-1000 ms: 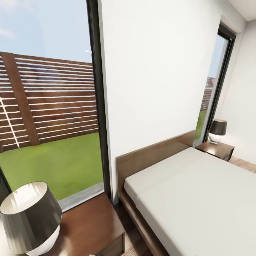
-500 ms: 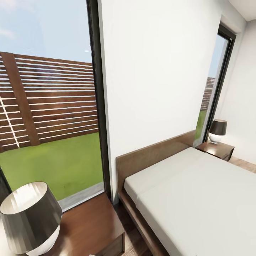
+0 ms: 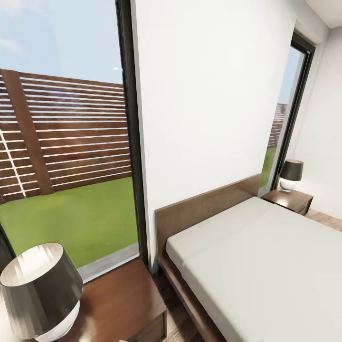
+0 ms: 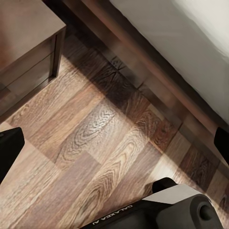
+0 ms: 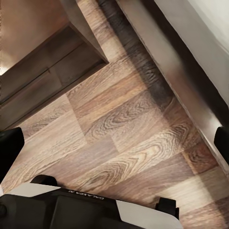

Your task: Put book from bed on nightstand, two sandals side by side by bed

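Bed [image 3: 266, 256] fills head view's lower right: bare pale mattress, dark wood frame, flat headboard. Nightstand [image 3: 128, 304] with lamp [image 3: 40, 289] at its near side; a second nightstand [image 3: 290, 199] at the far side. Left gripper [image 4: 114, 138] and right gripper [image 5: 114, 143] hang over the floor [image 4: 95, 143], fingers spread wide, empty.

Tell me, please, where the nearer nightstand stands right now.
In the head view the nightstand sits at lower left, below the window, left of the bed, carrying a lamp.

Home bedroom: bed [image 3: 266, 266], nightstand [image 3: 121, 304], lamp [image 3: 40, 289]
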